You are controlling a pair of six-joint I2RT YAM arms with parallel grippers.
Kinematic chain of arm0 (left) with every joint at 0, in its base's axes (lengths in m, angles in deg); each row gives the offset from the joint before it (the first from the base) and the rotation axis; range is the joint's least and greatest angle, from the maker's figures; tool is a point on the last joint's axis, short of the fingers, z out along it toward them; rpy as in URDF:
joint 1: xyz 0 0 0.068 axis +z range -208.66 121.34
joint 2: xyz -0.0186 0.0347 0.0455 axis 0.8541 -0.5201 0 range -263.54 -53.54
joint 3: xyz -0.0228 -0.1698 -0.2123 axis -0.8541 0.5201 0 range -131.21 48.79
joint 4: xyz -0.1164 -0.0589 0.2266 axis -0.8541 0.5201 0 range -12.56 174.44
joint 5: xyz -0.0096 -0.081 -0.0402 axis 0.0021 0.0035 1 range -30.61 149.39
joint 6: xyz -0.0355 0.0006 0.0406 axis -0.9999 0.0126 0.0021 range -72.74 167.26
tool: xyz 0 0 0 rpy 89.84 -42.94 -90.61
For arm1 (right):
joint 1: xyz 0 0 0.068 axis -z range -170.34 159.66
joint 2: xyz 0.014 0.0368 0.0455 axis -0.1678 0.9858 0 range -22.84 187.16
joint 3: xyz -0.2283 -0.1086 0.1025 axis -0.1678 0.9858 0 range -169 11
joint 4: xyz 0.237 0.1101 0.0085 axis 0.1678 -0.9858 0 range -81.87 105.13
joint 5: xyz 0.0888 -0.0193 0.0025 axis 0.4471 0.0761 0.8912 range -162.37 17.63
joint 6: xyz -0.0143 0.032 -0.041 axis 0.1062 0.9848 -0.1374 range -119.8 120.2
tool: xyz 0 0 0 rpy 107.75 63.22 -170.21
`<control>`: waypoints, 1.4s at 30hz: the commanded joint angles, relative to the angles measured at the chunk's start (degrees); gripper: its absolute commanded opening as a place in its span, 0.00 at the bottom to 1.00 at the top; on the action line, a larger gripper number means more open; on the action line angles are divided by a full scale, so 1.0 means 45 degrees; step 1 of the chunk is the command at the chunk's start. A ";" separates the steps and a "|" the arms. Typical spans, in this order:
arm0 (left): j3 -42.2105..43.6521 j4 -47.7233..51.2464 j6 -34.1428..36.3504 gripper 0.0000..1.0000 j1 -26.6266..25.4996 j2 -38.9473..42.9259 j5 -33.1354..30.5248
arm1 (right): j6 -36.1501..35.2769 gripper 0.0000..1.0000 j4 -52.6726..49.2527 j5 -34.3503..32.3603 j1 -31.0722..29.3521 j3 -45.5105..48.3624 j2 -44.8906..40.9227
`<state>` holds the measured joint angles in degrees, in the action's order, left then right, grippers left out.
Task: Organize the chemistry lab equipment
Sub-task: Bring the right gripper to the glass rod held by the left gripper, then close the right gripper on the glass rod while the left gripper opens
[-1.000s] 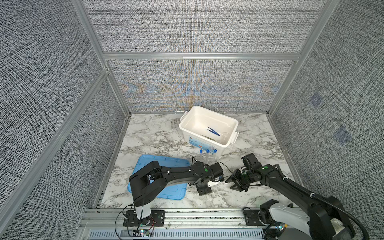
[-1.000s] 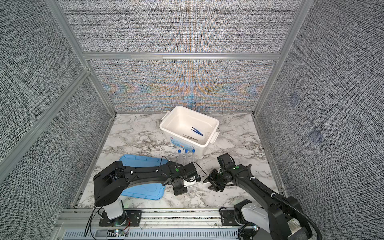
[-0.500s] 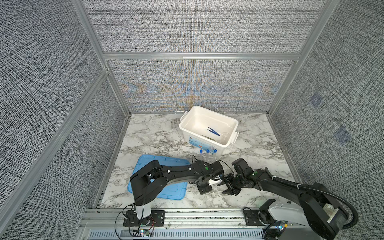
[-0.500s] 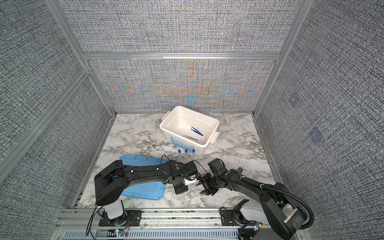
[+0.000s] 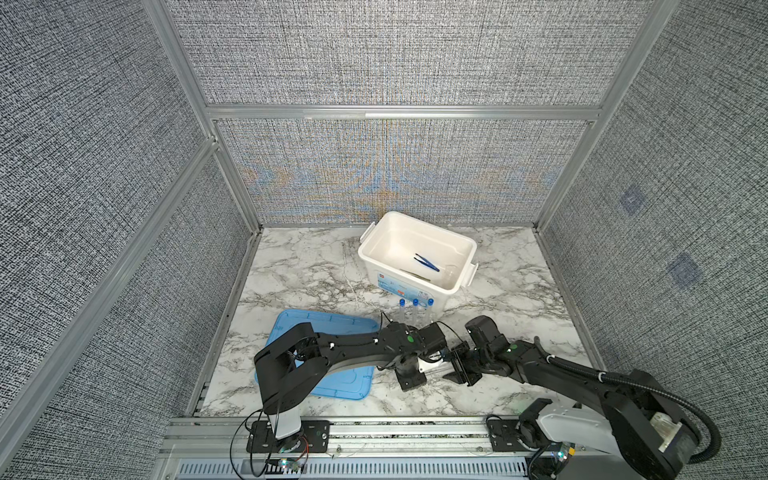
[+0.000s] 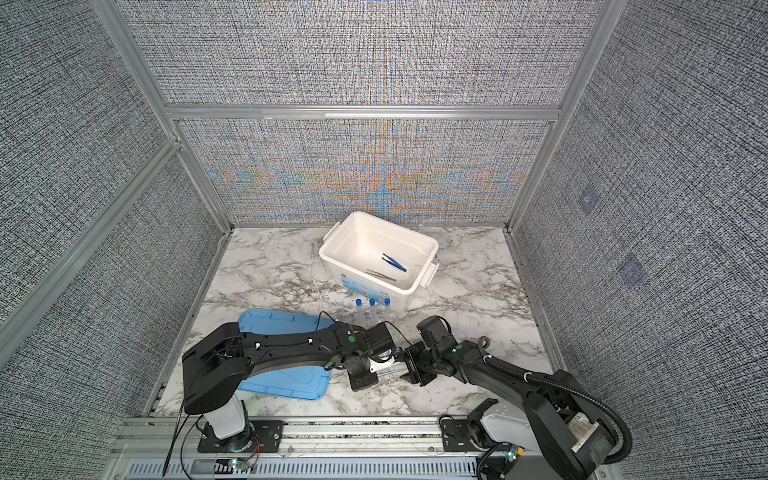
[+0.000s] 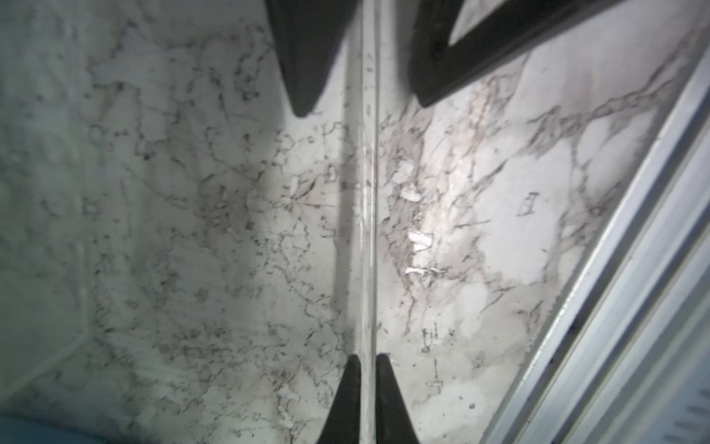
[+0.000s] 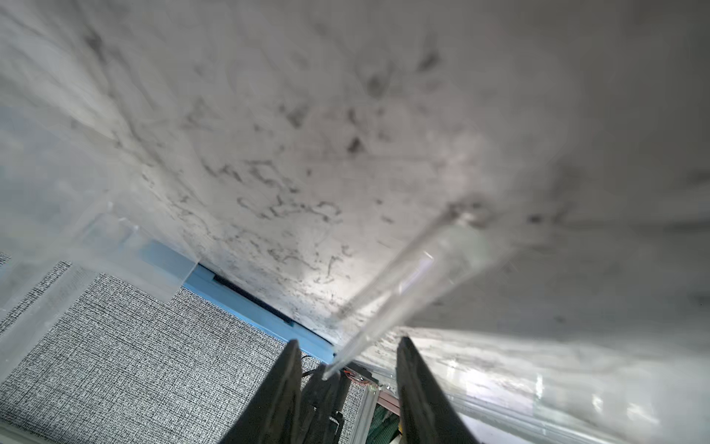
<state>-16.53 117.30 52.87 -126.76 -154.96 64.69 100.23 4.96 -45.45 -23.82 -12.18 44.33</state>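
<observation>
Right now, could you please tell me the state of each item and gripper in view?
left gripper: shut on the thin white stick.
right gripper: open, jaws either side of the stick, not clamped.
thin white stick: gripped at one end.
white tub: open, lid off.
light-blue lid: flat on the table.
blue tweezers: lying in the tub.
silver tweezers: lying in the tub.
blue-capped tubes: capped, upright.
</observation>
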 commanded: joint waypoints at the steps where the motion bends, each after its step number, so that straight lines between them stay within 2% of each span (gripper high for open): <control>1: 0.0220 -0.0438 0.0112 0.10 0.0058 0.0129 0.0325 | -0.0571 0.40 -0.0943 -0.0864 0.0315 -0.0201 -0.0305; 8: 0.0505 -0.0965 0.0132 0.10 0.0171 0.0570 0.0162 | -0.1137 0.40 -0.1917 -0.0354 0.0356 -0.1206 0.0755; 25: 0.0643 -0.1690 -0.0200 0.10 0.0183 0.0901 0.0449 | -0.0538 0.38 -0.1481 -0.0272 0.0173 -0.0803 0.1146; 34: 0.0686 -0.2098 -0.0308 0.09 0.0175 0.0885 0.0892 | 0.0193 0.22 -0.0460 -0.0563 0.0119 -0.0701 0.1590; 42: 0.1009 -0.2469 -0.0653 0.11 0.0187 0.1182 0.0964 | 0.0455 0.09 -0.1047 -0.1315 0.0094 -0.0688 0.0978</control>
<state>-12.49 107.75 51.25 -125.97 -150.33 67.81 101.69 2.88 -48.51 -23.33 -15.32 49.49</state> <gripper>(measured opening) 0.101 0.097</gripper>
